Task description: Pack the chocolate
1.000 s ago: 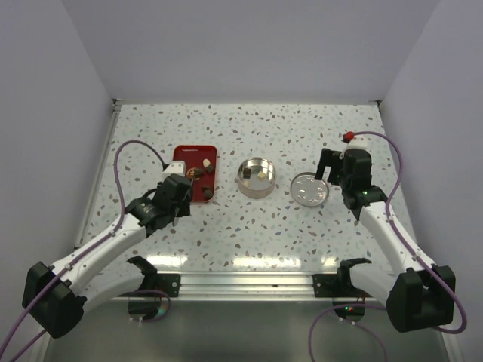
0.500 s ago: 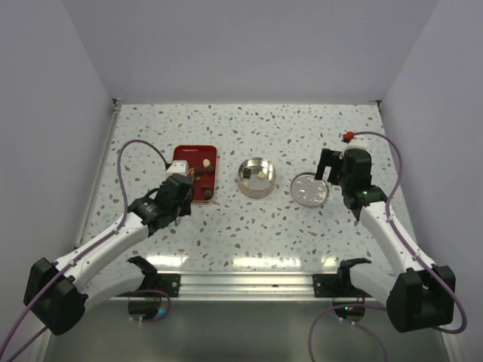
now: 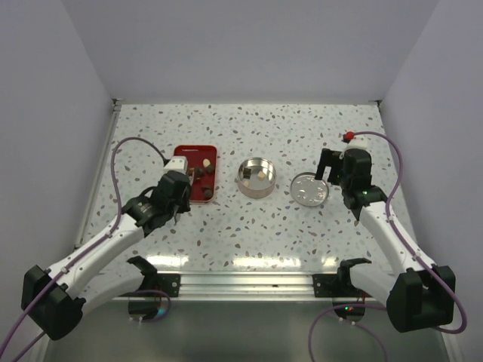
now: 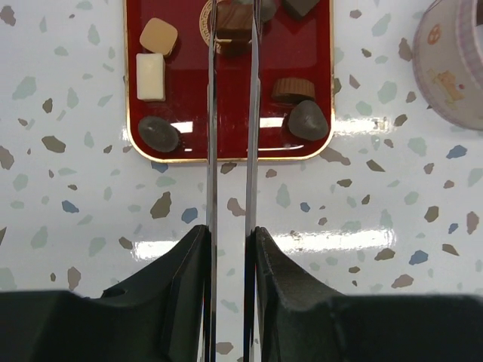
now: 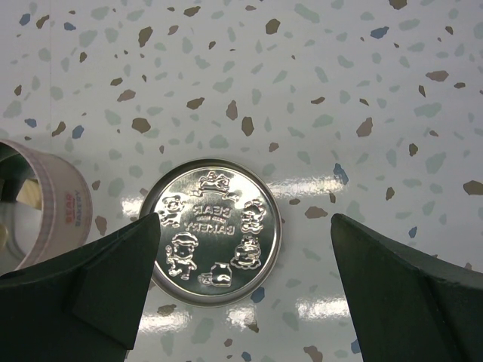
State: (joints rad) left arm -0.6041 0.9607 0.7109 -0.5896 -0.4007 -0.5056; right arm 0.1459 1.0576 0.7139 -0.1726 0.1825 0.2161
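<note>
White links and black joints form the left arm (image 3: 98, 253) and right arm (image 3: 386, 232). A purple cable (image 3: 121, 162) trails each. The left gripper (image 4: 232, 15) has thin metal fingers (image 4: 211, 113).

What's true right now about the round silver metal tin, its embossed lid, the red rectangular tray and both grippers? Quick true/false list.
1. The embossed lid lies flat on the speckled table beside the tin. True.
2. The right gripper is shut on the lid. False: it is open, fingers spread wide of the lid's rim.
3. The red tray holds several chocolate pieces. True.
4. The tin is empty. False: a few pieces lie inside.
5. The left gripper is over the tin. False: it is over the tray.
</note>
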